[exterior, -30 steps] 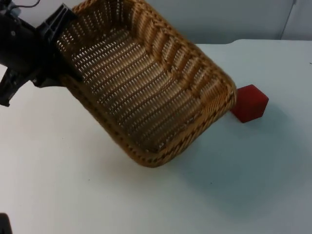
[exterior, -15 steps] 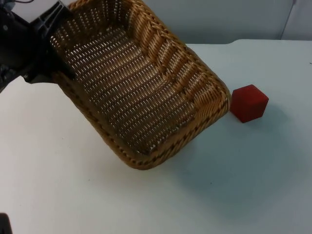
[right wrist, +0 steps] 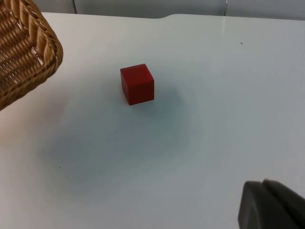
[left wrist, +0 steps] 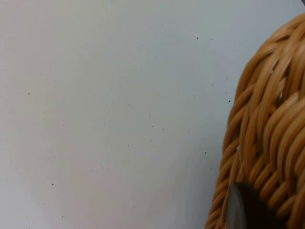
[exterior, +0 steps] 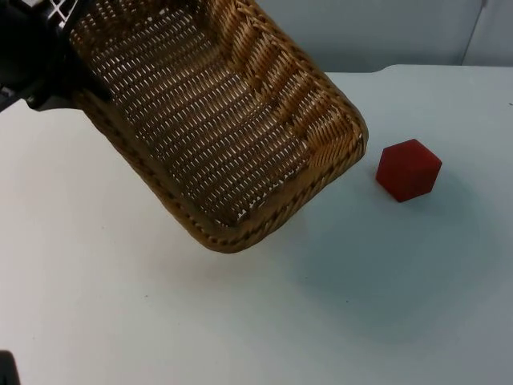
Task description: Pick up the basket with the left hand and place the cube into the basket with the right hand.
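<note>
A woven wicker basket [exterior: 240, 234] hangs tilted above the table's left half, open side toward the top camera. My left gripper [exterior: 70, 74] is shut on its rim at the upper left corner. The left wrist view has the wicker rim [left wrist: 267, 138] close up, with a black fingertip [left wrist: 245, 210] against it. To the right of the basket's low corner, a red cube [exterior: 409, 169] sits on the white table, apart from the basket. From the right wrist, the cube [right wrist: 137, 84] lies ahead, with the basket's corner [right wrist: 28, 57] beside it. My right gripper [right wrist: 274, 207] waits well back from the cube.
The white table top [exterior: 361, 305] ends at the grey partition wall [exterior: 385, 32] behind the cube. Bare table lies around the cube and in front of the basket.
The left arm has carried the basket up and to the left. Its low corner no longer overlaps the cube, which has stayed in place.
</note>
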`<state>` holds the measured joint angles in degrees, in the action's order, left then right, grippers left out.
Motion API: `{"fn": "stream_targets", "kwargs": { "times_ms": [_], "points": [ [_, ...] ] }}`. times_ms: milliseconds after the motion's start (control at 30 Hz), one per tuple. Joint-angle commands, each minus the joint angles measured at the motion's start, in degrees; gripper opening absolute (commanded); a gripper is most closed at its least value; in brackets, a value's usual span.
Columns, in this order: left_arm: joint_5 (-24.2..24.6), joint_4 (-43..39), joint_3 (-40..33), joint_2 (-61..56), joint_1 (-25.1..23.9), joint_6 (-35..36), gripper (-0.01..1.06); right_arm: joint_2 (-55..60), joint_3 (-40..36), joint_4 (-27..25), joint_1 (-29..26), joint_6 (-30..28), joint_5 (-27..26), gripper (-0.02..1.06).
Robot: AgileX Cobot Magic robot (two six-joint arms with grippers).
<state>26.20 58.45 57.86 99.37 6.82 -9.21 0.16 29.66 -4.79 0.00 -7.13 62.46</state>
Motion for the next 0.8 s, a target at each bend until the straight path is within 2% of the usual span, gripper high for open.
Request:
{"fn": "stream_targets", "kwargs": {
  "times_ms": [0, 767],
  "points": [
    [-0.43, 1.15, 0.22, -0.92, 0.10, 0.60, 0.00, -0.16, -0.27, 0.00, 0.00, -0.43, -0.47, 0.00],
    [-0.55, 1.15, 0.22, -0.92, 0.10, 0.60, 0.00, -0.16, -0.27, 0.00, 0.00, -0.43, -0.47, 0.00]
  ]
}}
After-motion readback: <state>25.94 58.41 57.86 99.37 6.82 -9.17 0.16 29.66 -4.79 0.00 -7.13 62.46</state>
